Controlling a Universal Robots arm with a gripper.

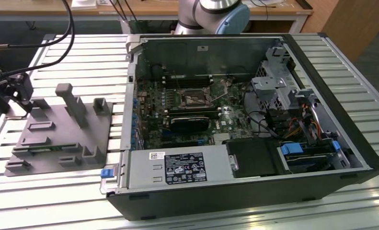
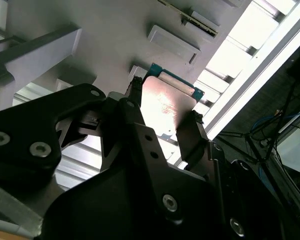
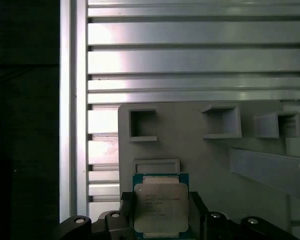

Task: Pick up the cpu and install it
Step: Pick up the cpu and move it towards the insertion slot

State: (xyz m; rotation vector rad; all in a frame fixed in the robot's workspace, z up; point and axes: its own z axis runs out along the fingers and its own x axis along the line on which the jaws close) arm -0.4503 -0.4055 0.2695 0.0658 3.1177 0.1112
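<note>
The cpu [image 3: 160, 202] is a small square chip with a dull silver top and a green rim, and it sits between my gripper's [image 3: 161, 212] two black fingers [image 3: 126, 206], which are shut on its opposite edges. The second wrist view shows the same cpu [image 2: 166, 104] clamped over the grey plastic tray [image 2: 115, 45]. In the exterior view my gripper [image 1: 13, 96] is at the far left, above the tray's [image 1: 55, 139] back left corner. The green circuit board's metal-framed socket [image 1: 194, 98] lies inside the open computer case, well to the exterior view's right of the gripper.
The open black computer case [image 1: 240, 120] lies on its side on the slatted metal table [image 1: 80, 52], with cables, a drive cage and a power supply [image 1: 179, 168] inside. A tall grey post rises from the tray. Black cables [image 1: 55, 38] hang at the exterior view's left.
</note>
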